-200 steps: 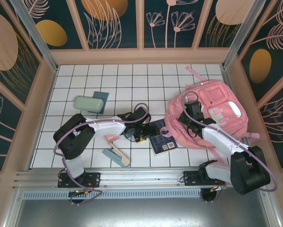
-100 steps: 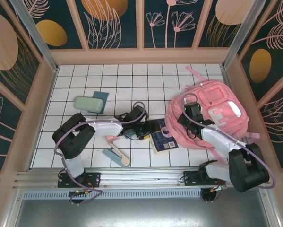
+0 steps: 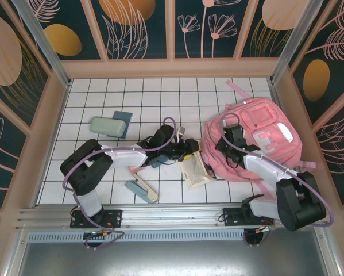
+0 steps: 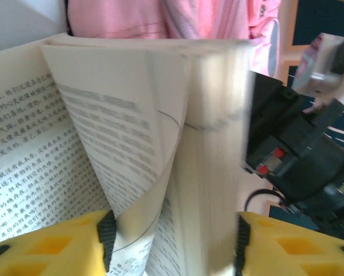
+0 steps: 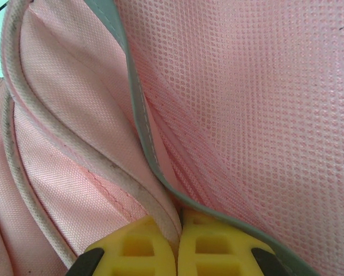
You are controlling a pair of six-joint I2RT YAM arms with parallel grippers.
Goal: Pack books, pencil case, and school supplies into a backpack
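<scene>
While the left arm lies stretched low across the tiles, the left claw straddles the open book's page block, one yellow finger on each side; whether it pinches yet I cannot tell. Just beyond the book, the right claw is clamped on the backpack rim. Half a second ago that book lay flat, navy cover up; now its pale pages stand fanned.
</scene>
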